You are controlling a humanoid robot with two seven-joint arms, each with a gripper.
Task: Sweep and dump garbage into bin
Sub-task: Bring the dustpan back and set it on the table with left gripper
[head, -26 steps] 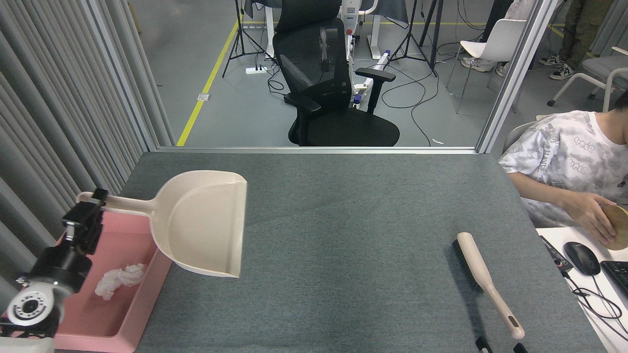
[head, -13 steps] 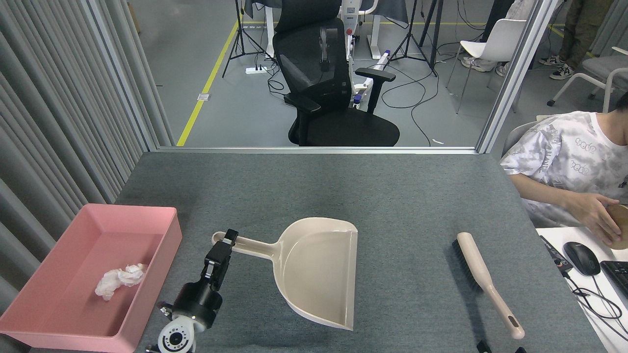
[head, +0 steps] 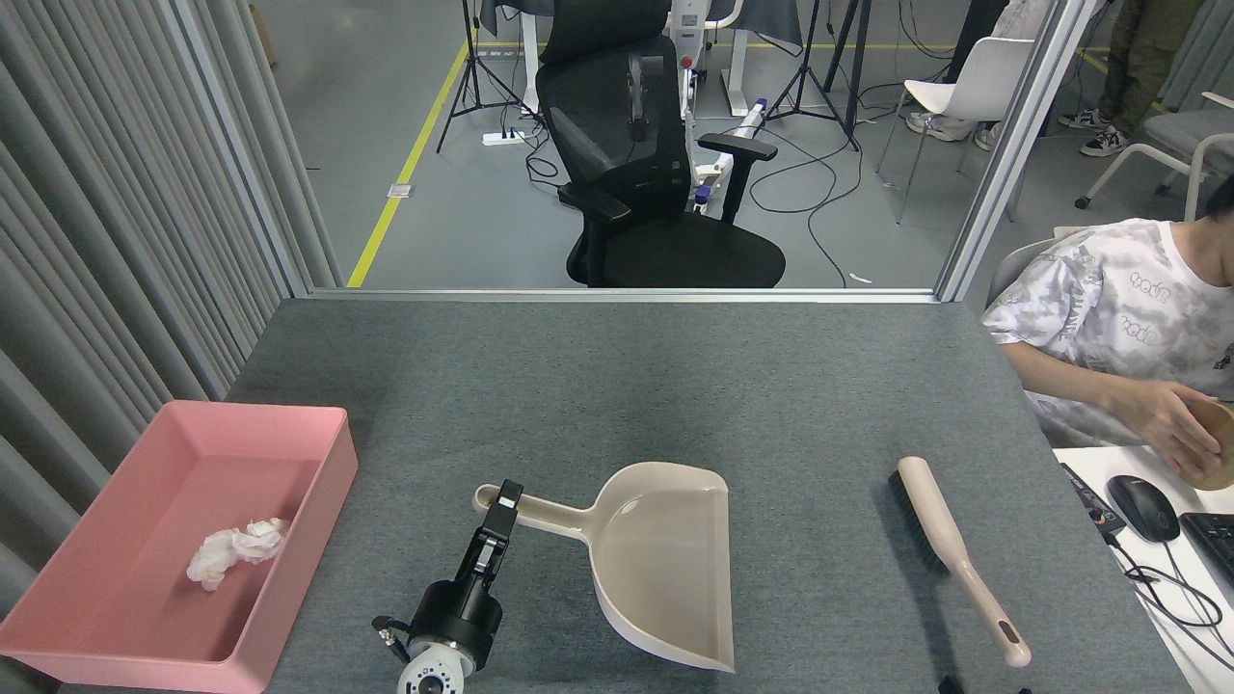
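Since half a second ago, the left tool point(head: 500, 509) has been carrying the dustpan point(head: 665, 569) further right and nearer the table's near edge, well away from the bin point(head: 328, 492). That tool is clamping the end of the dustpan's handle, its fingers closed on it. The dustpan is sitting low over the grey table point(head: 675, 386), its open mouth pointing right, and its scoop is showing nothing inside. To its right, well apart, a brush point(head: 954, 554) is lying on the table with its bristles on the left side and its handle end pointing toward the near edge. Only dark tips of the right tool point(head: 983, 686) are peeking in at the bottom edge just below that handle, so I cannot tell whether it is apart or together. At the far left, the pink bin is resting on the table's corner, and the garbage point(head: 236, 549), a wad of white tissue, is lying inside it on the floor of the tray. A person point(head: 1118, 328) is sitting at the right.
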